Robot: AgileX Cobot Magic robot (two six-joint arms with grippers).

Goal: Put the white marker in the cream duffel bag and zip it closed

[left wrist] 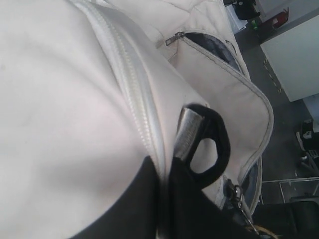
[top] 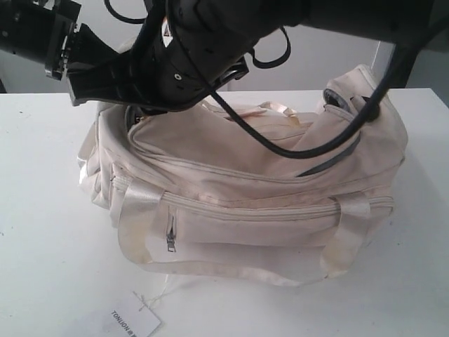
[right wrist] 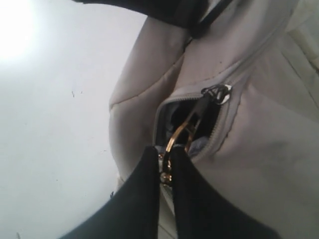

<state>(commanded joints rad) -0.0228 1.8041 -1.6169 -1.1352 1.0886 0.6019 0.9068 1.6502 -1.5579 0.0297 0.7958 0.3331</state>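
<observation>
The cream duffel bag [top: 245,182] sits upright on the white table [top: 42,232]. My left gripper [left wrist: 164,168] is shut on the bag's zipper seam [left wrist: 130,84] at the bag's left end, pinching the fabric between both fingers. At the left end, my right gripper [right wrist: 165,160] is shut on the gold ring pull [right wrist: 175,137], which hangs from the zipper slider [right wrist: 218,93]. Beside the slider a short stretch of the top zipper gapes, showing dark lining [right wrist: 175,115]. The white marker is out of view in every frame.
A white paper tag [top: 133,319] with black print lies on a string at the table's front edge. The front pocket zipper [top: 171,235] is closed. Black arm cables [top: 280,144] hang across the top of the bag. Shiny handle straps [top: 137,203] drape down its front.
</observation>
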